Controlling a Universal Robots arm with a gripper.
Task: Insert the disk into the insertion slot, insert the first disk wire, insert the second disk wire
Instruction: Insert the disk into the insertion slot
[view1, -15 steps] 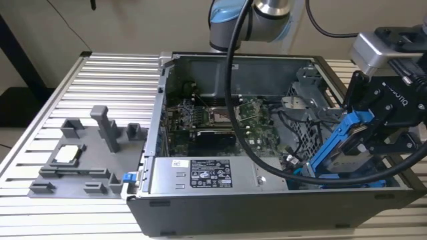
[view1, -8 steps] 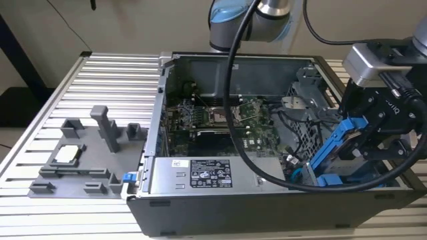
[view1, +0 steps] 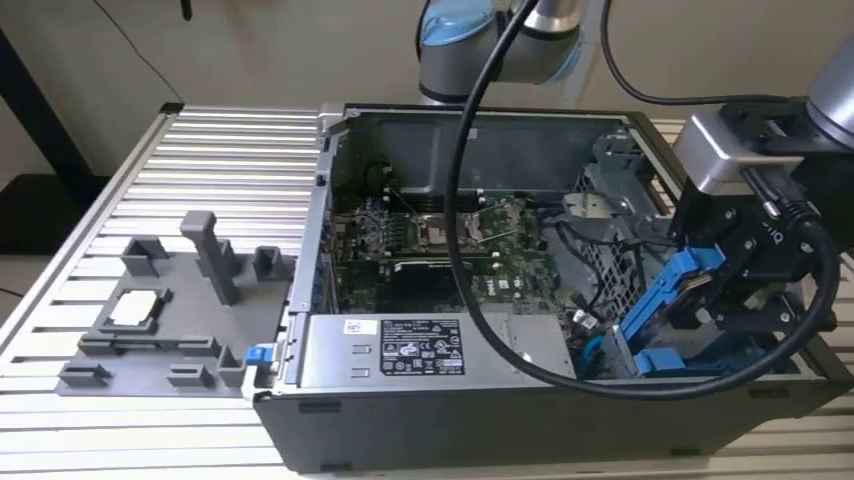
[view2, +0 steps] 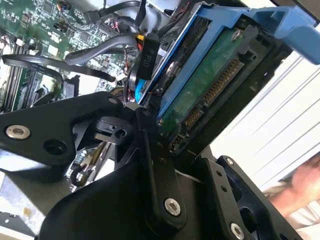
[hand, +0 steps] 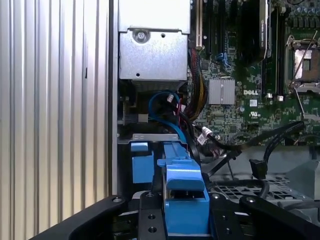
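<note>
Clamping the blue-framed disk (view1: 678, 288), the gripper (view1: 727, 292) holds it steeply tilted, long axis aimed down at the insertion slot (view1: 663, 362) just below, along the computer case's (view1: 400, 410) edge on the exterior view's right.

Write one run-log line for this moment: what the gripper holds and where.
black gripper: shut on blue-framed silver-grey hard disk | disk pose: tilted over grey insertion bay with blue rails | disk seated: no

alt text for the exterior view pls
A robot arm's gripper holds the disk, in its blue carrier, tilted into the open computer case at the exterior view's right. The case sits on a slatted metal table, with a grey parts fixture at the exterior view's left.
</note>
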